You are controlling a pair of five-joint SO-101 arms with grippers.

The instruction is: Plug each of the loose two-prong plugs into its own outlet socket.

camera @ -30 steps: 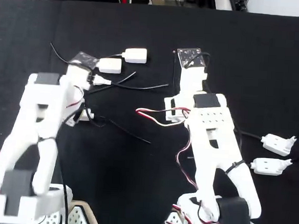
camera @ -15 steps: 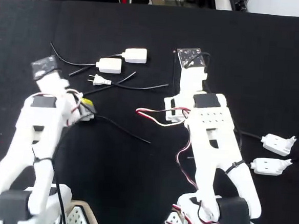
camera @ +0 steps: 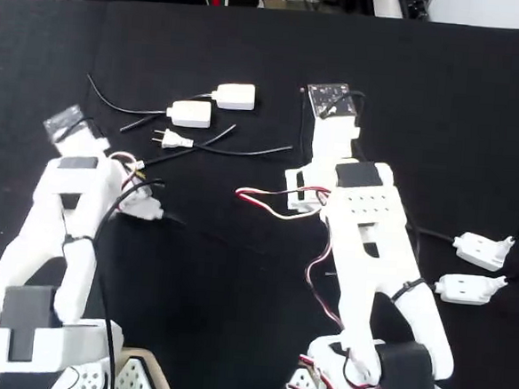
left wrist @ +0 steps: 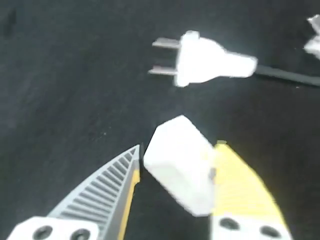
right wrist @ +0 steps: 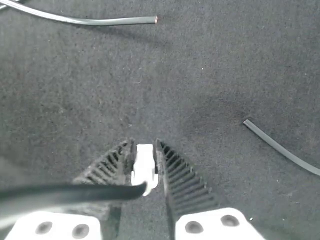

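On the black cloth tabletop [camera: 480, 103]: a loose white two-prong plug on a black cord [camera: 176, 140] lies flat, near two white oblong outlet sockets [camera: 191, 113].
Left claw [left wrist: 177, 150]: grey and yellow fingers are closing around a white blocky plug body [left wrist: 182, 175], near the loose plug.
Right claw [right wrist: 145, 144]: ribbed fingers pinched shut on a small white piece [right wrist: 145, 167].

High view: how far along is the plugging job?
Done: two mated pairs visible at far right. In hand: left gripper is closing around a white block, right gripper clamps a small white piece beside a black cord. Remaining: the two-prong plug lies loose near two white sockets.
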